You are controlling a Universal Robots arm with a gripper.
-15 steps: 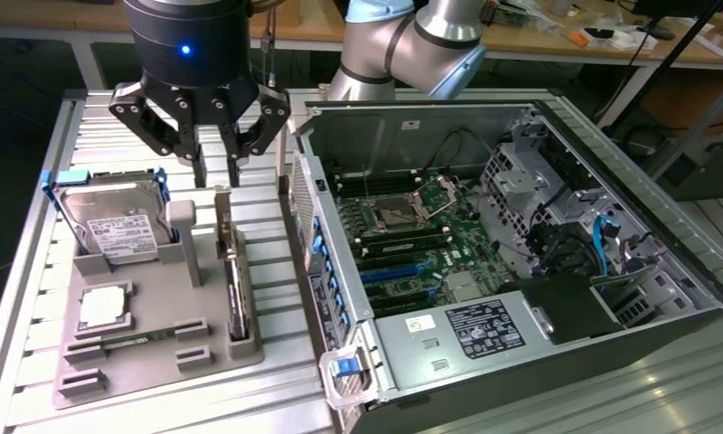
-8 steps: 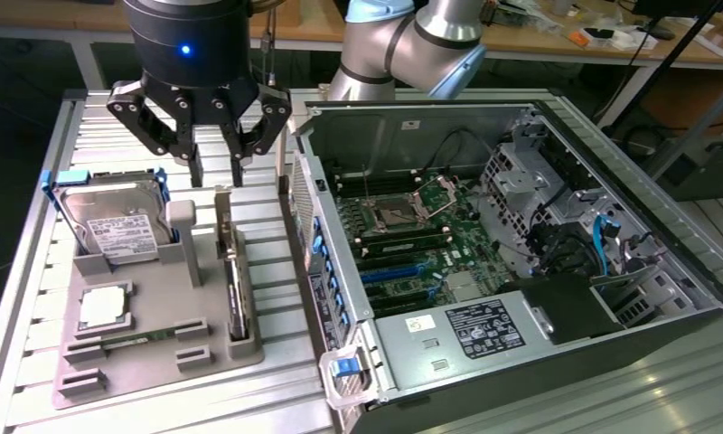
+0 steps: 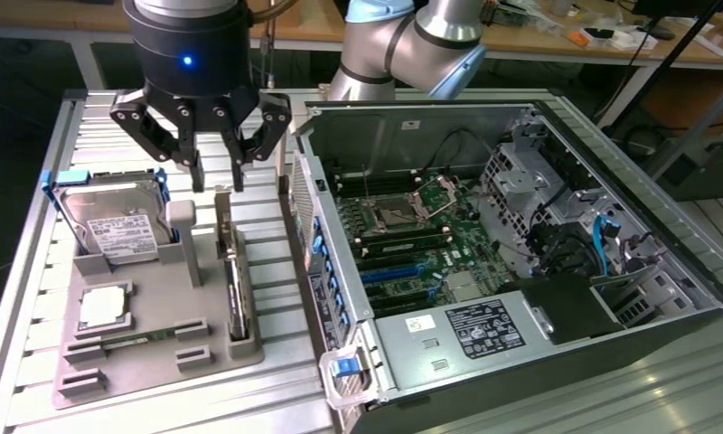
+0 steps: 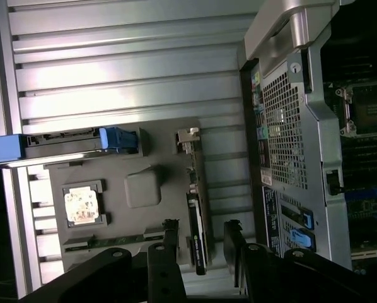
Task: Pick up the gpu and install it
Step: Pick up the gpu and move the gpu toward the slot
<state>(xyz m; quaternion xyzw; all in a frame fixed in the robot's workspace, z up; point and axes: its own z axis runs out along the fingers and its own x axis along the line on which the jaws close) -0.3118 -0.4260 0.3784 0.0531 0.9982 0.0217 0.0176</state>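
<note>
Black gripper (image 3: 218,185), jaws part open and empty, hovers over the gpu (image 3: 235,294) at the tray's (image 3: 145,366) edge beside the case (image 3: 398,362); an off-centre descent could clip the card.

The gpu (image 3: 234,289) is showing black with a silver bracket, the tray (image 3: 156,371) plain grey, the worktop (image 3: 277,389) ribbed silver. The drive (image 3: 115,231) is showing silver, with a white label and blue rails. A blue light (image 3: 188,61) is glowing on the black end effector (image 3: 218,185).
</note>
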